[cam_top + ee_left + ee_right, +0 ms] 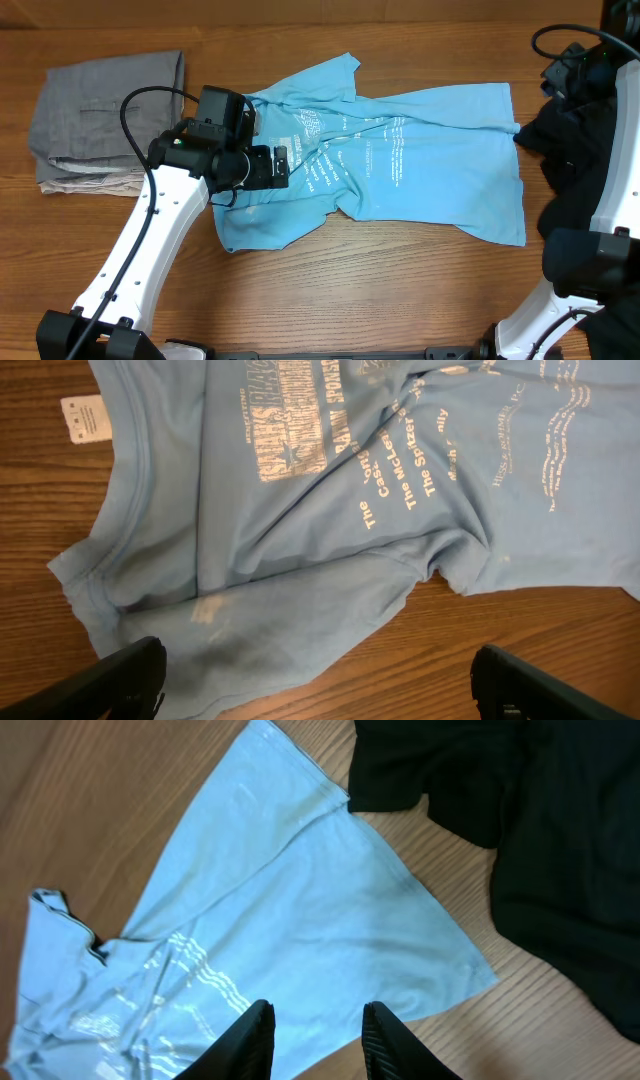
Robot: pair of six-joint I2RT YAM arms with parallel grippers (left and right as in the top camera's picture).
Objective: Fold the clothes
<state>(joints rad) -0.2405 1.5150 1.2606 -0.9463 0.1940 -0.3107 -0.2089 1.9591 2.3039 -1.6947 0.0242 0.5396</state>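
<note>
T-shirt (420,170): light blue knit cloth, matt, soft, creased.
Lettering (275,420): white print, flat, slightly cracked.
Neck tag (83,418): white; cloth or paper, cannot tell.
Black garment (560,850): matt cloth, smooth-faced.
Grey trousers (105,100): coarser woven cloth, matt.
Table (330,300): wood, visible grain, smooth with a low sheen.
Left arm shell (150,235): white plastic, glossy.
Left gripper fingers (125,675): black plastic, matt.

Your light blue T-shirt (420,170), lettered in white, fills the centre of the brown wood-grain counter (350,300). A plain black garment (580,140) lies at three o'clock, and grey trousers (105,100) over beige cloth (75,184) at ten.
</note>
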